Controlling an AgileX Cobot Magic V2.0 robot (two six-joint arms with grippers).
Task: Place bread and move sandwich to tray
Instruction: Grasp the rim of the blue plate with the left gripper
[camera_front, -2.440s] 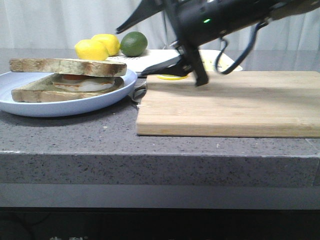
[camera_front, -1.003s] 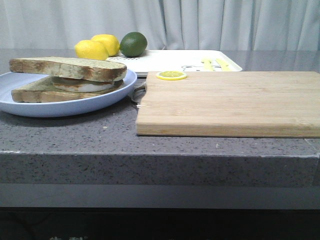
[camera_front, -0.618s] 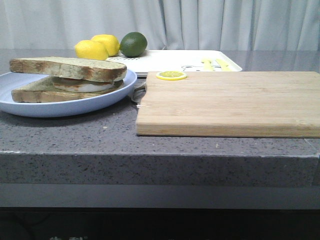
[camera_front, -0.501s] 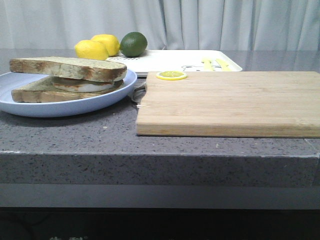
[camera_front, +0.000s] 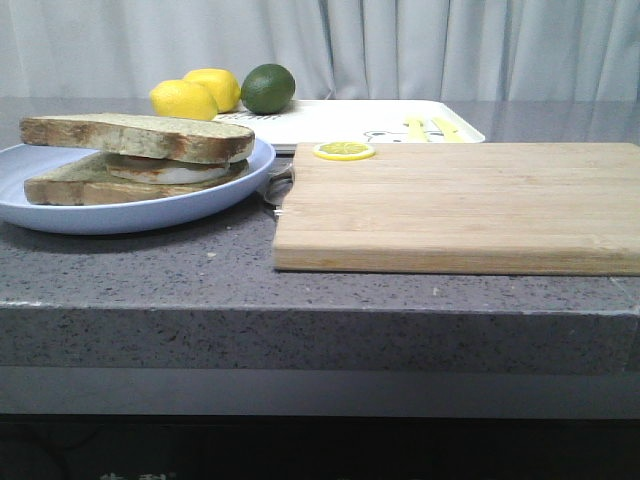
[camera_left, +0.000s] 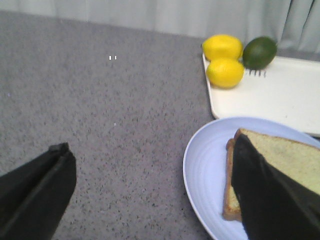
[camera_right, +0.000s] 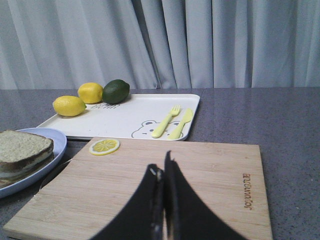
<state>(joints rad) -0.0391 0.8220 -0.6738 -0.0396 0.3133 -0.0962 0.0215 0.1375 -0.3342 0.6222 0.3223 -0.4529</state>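
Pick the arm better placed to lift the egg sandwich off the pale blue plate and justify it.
Left. Its open gripper already hangs at the pale blue round plate, one finger over the toast-and-egg sandwich. The right gripper is shut above the wooden cutting board, farther from the plate.

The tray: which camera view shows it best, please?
The right wrist view: the whole tray lies open there, with its bear drawing and the yellow fork and knife. The front view shows it foreshortened behind the cutting board. The left wrist view shows one corner.
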